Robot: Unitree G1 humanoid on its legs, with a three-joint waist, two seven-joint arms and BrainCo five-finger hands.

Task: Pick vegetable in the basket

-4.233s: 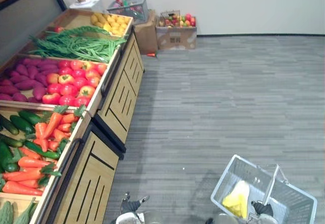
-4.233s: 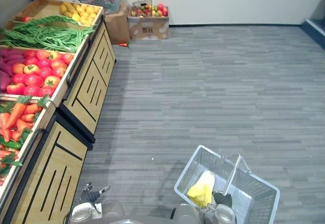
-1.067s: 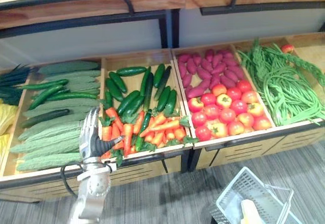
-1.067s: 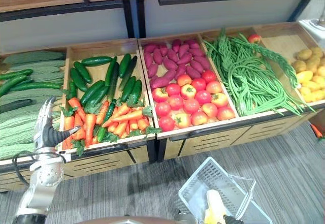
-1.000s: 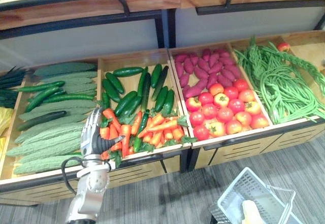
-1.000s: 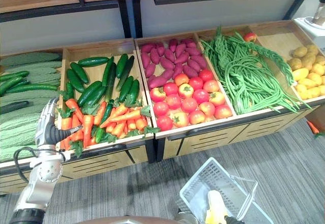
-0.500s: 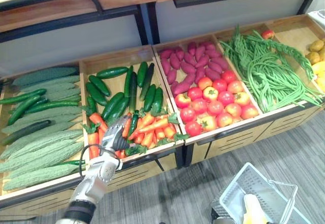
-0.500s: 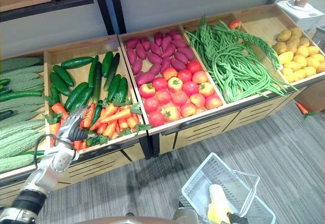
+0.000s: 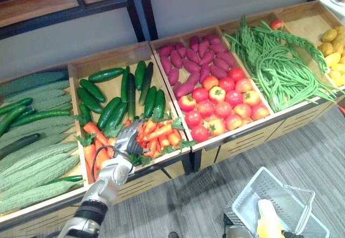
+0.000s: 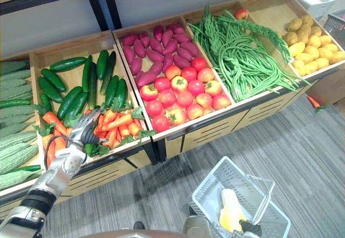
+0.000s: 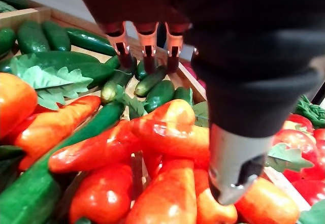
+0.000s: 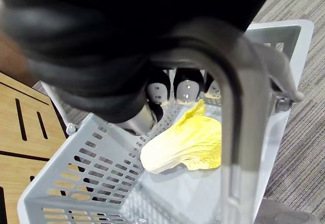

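In the carrot crate point(image 9: 108, 56) of the produce stand, the left robot hand point(image 9: 128, 139) hovers low over the heap of carrots point(image 9: 161, 133) at the crate's front. Its fingers are straight and spread from the thumb, and they close on nothing. The pick therefore looks barely begun: the reach is made, but no carrot is grasped or lifted. Above the floor in front of the crate and off toward the robot's right, the basket point(image 10: 215, 187) hangs from the right robot hand point(image 12: 185, 89), whose fingers are curled round the handle point(image 12: 244, 132). One yellow leafy vegetable point(image 10: 230, 208) already lies inside it, so part of the job seems done. Closing on a carrot, lifting it and carrying it to the basket all remain. The carrots lie crisscross. The longest one by the fingertips runs across the crate, its leafy top toward the tomatoes point(image 9: 223, 100) in the neighbouring compartment and its tip toward the hand. That sets its long axis roughly crosswise to the fingers. Behind the carrots in the same crate, the cucumbers point(image 9: 110, 111) mostly run front to back.
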